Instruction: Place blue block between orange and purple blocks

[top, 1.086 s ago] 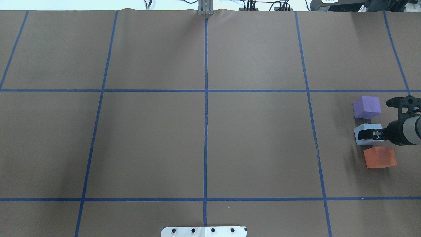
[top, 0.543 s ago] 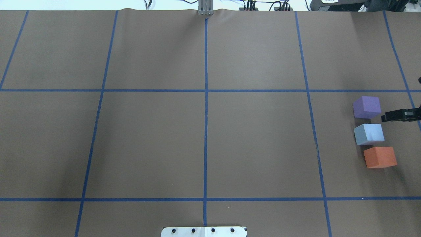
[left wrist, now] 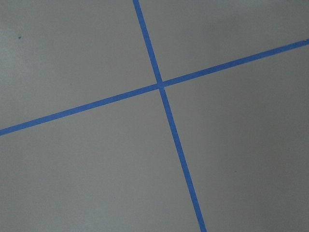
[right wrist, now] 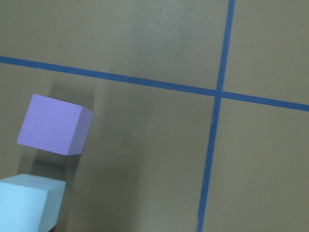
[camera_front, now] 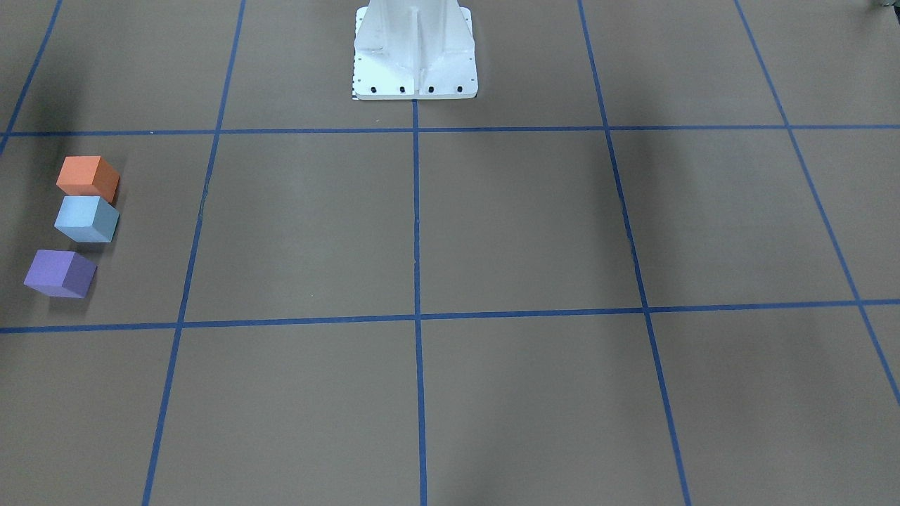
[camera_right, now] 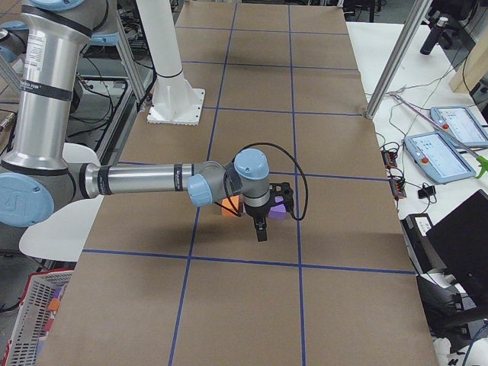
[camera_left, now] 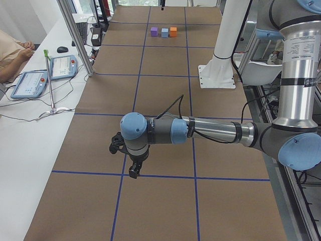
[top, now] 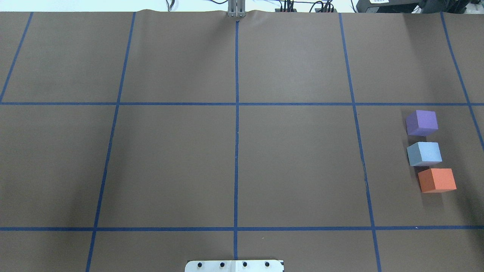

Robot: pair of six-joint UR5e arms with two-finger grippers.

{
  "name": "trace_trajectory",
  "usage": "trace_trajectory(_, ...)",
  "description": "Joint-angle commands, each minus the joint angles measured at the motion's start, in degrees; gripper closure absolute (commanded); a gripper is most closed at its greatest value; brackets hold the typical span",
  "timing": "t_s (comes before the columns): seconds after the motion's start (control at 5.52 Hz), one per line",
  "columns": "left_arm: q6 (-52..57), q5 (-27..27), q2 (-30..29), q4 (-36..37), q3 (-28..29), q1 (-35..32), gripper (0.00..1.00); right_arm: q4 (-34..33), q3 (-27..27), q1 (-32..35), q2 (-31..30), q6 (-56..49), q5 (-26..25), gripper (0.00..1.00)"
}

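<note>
The blue block [top: 424,153] sits on the table [top: 295,162] in a row between the purple block [top: 422,122] and the orange block [top: 437,180]. There is a clear gap to the purple one, and it sits close beside the orange one, though whether those two touch cannot be told. But for its fingertips at the top edge of the view from the left end, the right gripper [camera_right: 261,233] shows only in the side view from the table's right end. It hangs above the table with its fingers pointing down, and whether they are open or closed cannot be told from there. In that view the three blocks lie just beyond the fingers: the purple block [camera_right: 278,207] peeks out on one side of them, the orange block [camera_right: 228,207] on the other, and the blue one is hidden behind the gripper itself. The right wrist camera looks down on the purple block [right wrist: 54,124] and one corner of the blue block [right wrist: 29,204]. The left gripper [camera_left: 133,173] shows only in the side view from the table's left end, with its fingers pointing down high above the table. Whether these fingers are open or closed cannot be told either. From them the blocks are well apart, at the far end of the table. The left wrist camera shows only a tape crossing [left wrist: 160,86] on bare table.
</note>
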Motion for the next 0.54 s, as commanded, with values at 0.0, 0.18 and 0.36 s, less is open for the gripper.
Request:
trace_trajectory(0.0,0.16,0.19,0.52,0.0,0.15,-0.09,0.0,-9.9,-0.58,3.44,1.69,-7.57,-1.0,0.0)
trace_trajectory(0.18,-0.18,0.63,0.53,0.35,0.42,0.0,0.0,-9.14,-0.77,3.44,0.74,-7.58,-0.67,0.0)
trace_trajectory(0.36,0.07,0.63,0.87,0.35,0.59,-0.09,0.0,-8.96,-0.42,3.44,0.64,-7.67,-0.41,0.0)
